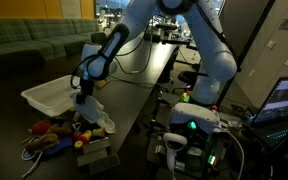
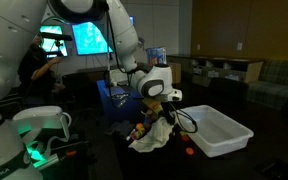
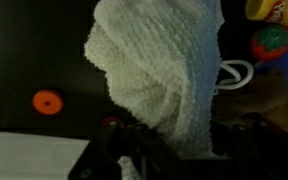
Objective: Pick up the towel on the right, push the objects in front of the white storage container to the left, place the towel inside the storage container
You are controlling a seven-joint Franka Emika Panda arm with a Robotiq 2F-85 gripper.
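A white towel [image 3: 159, 70] hangs from my gripper [image 3: 169, 140], which is shut on its top end. In both exterior views the towel [image 1: 97, 118] [image 2: 154, 135] dangles over a pile of small toys, its lower end near them. The white storage container [image 1: 52, 96] [image 2: 219, 132] stands beside the pile; its corner [image 3: 29, 158] shows in the wrist view. My gripper [image 1: 85, 100] [image 2: 164, 103] hovers just next to the container.
Colourful toys [image 1: 54, 135] lie in front of the container, among them a red ball [image 3: 271, 40], a yellow item [image 3: 276, 10] and an orange disc [image 3: 48, 101]. A box [image 1: 92, 155] stands near the table edge. Electronics and cables [image 1: 194, 125] sit beside the arm's base.
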